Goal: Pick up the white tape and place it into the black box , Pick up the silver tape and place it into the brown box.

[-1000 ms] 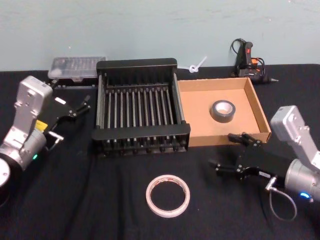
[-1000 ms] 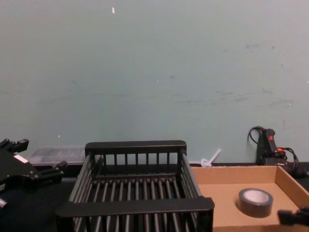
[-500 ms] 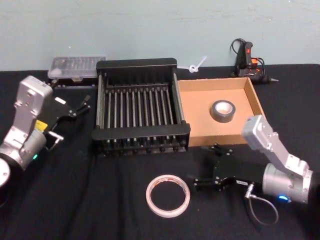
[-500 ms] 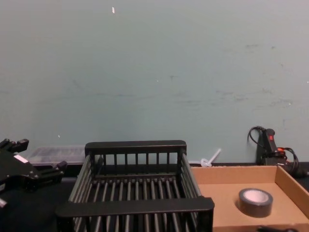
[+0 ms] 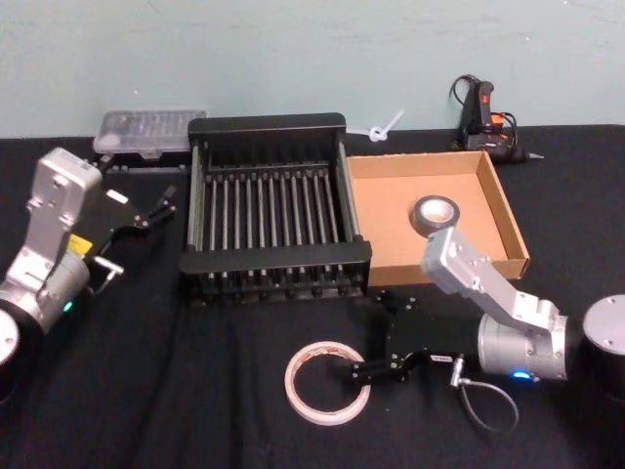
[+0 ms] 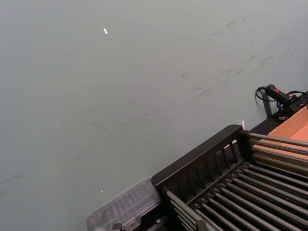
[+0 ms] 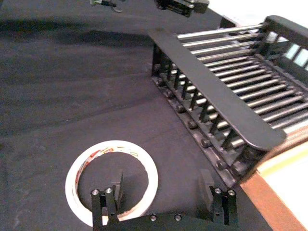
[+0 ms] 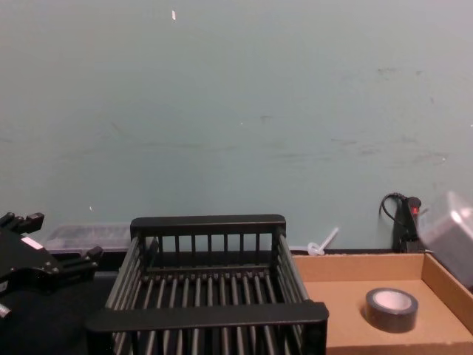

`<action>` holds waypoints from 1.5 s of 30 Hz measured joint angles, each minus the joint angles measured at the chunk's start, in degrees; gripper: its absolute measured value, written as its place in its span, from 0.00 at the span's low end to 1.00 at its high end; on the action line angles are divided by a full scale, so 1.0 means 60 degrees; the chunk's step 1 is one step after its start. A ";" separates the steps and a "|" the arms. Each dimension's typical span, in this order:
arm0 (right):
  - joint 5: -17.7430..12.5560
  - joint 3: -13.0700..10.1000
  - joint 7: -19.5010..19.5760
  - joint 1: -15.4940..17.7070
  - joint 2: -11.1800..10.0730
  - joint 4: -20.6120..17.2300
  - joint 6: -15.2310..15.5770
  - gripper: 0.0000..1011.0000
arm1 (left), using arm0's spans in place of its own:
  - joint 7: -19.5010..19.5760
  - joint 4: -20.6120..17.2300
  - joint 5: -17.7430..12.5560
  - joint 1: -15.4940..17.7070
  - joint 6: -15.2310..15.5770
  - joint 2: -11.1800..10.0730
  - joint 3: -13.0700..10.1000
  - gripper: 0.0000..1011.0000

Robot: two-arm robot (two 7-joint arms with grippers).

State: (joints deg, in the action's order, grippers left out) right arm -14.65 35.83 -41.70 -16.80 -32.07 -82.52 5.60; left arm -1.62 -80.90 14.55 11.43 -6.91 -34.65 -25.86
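Note:
The white tape point(image 5: 327, 383) lies flat on the black cloth in front of the black box point(image 5: 273, 259). My right gripper point(image 5: 376, 347) is open and low at the ring's right edge. In the right wrist view one of its fingers point(image 7: 109, 199) stands over the hole of the white tape point(image 7: 139, 156), the other clear of it toward the black box point(image 7: 211, 106). The silver tape point(image 5: 436, 215) lies flat in the brown box point(image 5: 391, 220), to the right of the crate; it also shows as silver tape point(image 8: 391, 309). My left gripper point(image 5: 161, 207) is parked open at the crate's left.
A clear plastic case point(image 5: 148, 132) sits behind the crate's left corner. A black corded tool point(image 5: 483, 117) and a white tie point(image 5: 386, 127) lie at the back by the wall. Black cloth covers the table.
My right arm swung left and toward the front, from before the brown box to the white tape's right edge. The left arm and both tapes stayed put.

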 joint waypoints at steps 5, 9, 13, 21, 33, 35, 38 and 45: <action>0.0036 0.0246 -0.0108 -0.0244 0.0096 0.0201 0.0070 0.99 | 0.0000 0.0000 0.0000 0.0000 0.0000 0.0000 0.0000 0.99; 0.0052 0.0416 -0.0145 -0.0395 0.0181 0.0366 0.0124 0.99 | 0.0000 0.0000 0.0000 0.0000 0.0000 0.0000 0.0001 0.99; 0.0052 0.0558 -0.0166 -0.0520 0.0252 0.0501 0.0188 0.99 | 0.0000 0.0000 0.0000 0.0000 0.0000 0.0000 0.0000 0.99; 0.0018 0.0702 -0.0172 -0.0632 0.0285 0.0576 0.0285 0.99 | 0.0000 0.0000 0.0000 0.0000 0.0000 0.0000 0.0000 0.99; -0.0059 0.0788 -0.0054 -0.0652 0.0288 0.0620 0.0384 0.99 | 0.0000 0.0000 0.0000 0.0001 0.0000 0.0000 0.0001 0.99; -0.0068 0.0801 -0.0048 -0.0650 0.0287 0.0623 0.0391 0.99 | -0.0001 0.0000 0.0000 0.0001 0.0000 0.0000 0.0000 0.99; -0.0076 0.0814 -0.0048 -0.0650 0.0285 0.0635 0.0399 0.99 | 0.0000 0.0000 0.0000 0.0000 0.0000 0.0000 0.0000 0.99; -0.0077 0.0844 0.0001 -0.0655 0.0284 0.0657 0.0422 0.99 | 0.0000 0.0000 0.0000 0.0000 0.0000 0.0000 0.0000 0.99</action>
State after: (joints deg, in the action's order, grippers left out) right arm -15.11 40.89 -41.70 -20.73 -30.37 -78.57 8.14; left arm -1.62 -80.90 14.55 11.43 -6.91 -34.64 -25.86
